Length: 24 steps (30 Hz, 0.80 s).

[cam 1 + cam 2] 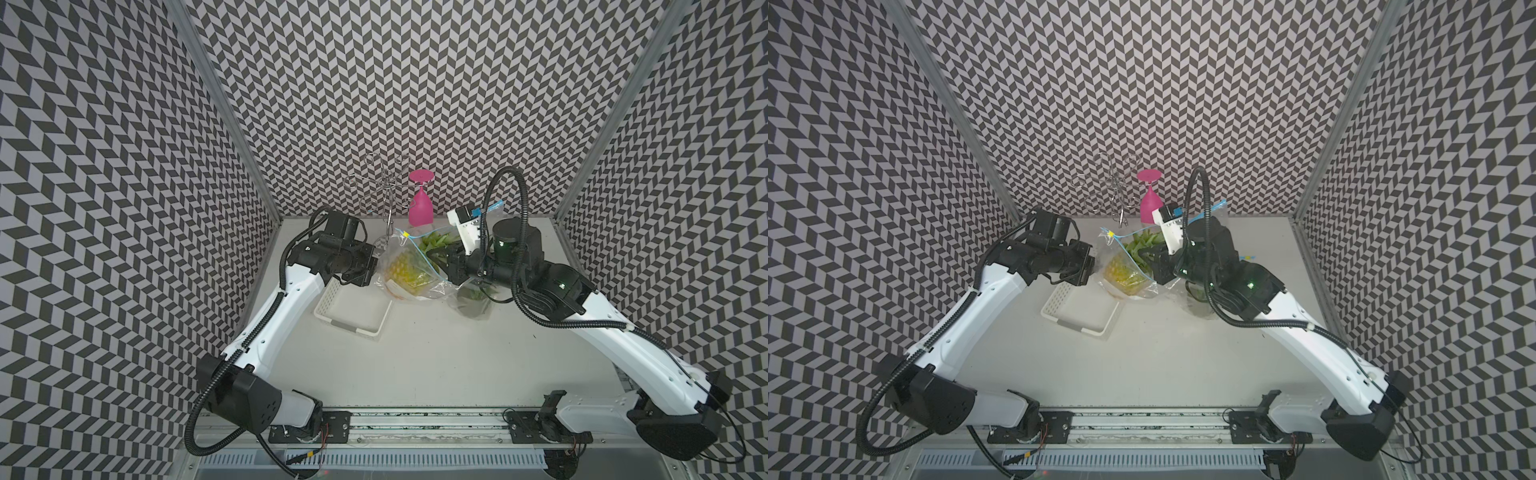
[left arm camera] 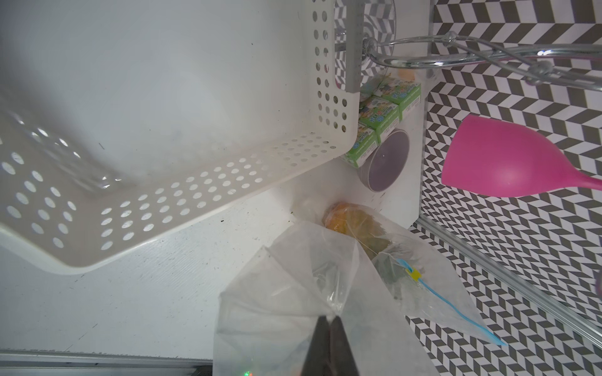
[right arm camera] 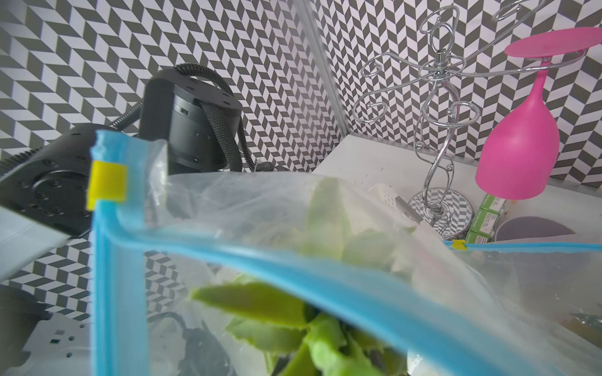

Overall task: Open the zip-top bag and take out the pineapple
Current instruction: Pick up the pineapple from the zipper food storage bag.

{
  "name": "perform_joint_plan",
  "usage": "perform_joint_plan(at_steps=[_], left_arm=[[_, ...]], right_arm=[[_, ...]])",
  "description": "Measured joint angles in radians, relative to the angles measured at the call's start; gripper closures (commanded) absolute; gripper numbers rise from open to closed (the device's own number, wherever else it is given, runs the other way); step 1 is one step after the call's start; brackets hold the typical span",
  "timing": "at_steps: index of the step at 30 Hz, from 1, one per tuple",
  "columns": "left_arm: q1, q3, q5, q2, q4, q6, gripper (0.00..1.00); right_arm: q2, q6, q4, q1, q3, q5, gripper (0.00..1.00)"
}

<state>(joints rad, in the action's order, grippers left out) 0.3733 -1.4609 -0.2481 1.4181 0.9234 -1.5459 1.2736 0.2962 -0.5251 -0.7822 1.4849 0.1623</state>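
Beside the basket [image 2: 195,208], the zip-top bag [image 2: 293,286] is clamped by the left gripper [image 2: 330,320].
Film may be torn by pulling; right gripper [image 1: 453,264] closure cannot be told.

left tool [image 1: 1092,268] at zip-top bag [image 1: 1106,248] (pineapple [image 1: 1122,276] inside), white basket [image 1: 1059,300] beside

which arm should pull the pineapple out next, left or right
Right, probably: the right gripper sits at the leafy crown of the pineapple, while the left gripper is pinched shut on the zip-top bag, anchoring it.
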Motion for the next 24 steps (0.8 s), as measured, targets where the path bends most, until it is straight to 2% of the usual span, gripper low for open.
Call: perform_joint_plan(at_steps=[12,24], left_arm=[[-0.01,-0.016,0.158,0.063,0.039,0.076,1.0],[-0.014,-0.071,0.311,0.079,0.064,0.157,1.0]], right_arm=[[-0.027,0.003,-0.03,0.0,0.098,0.008,1.0],[-0.013,0.001,-0.079,0.017,0.285,-0.076,1.0]])
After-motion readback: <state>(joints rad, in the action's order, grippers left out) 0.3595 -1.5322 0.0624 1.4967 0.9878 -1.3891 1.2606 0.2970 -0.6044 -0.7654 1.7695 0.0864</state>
